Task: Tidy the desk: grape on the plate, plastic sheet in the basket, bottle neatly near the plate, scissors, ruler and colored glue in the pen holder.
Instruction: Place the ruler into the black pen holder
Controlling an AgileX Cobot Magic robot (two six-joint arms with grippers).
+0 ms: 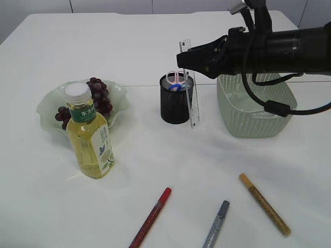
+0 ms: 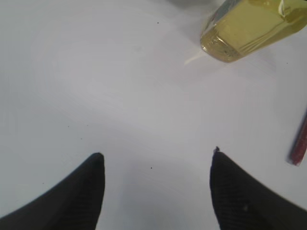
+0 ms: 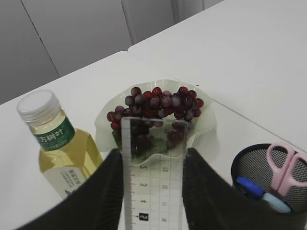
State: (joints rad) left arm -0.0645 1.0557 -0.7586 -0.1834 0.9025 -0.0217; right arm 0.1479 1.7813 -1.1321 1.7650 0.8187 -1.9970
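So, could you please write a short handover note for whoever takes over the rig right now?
Right gripper: shut on the clear ruler, held upright beside the black mesh pen holder; its lower end is outside the holder, not in it.
Left gripper: open, holding nothing, well above bare table near the bottle.
Done: grapes on the plate; tea bottle upright by the plate; pink scissors in the holder.
Left: ruler into the holder, then the red, grey and gold glue pens on the table.
Plastic sheet: cannot confirm it inside the green basket.
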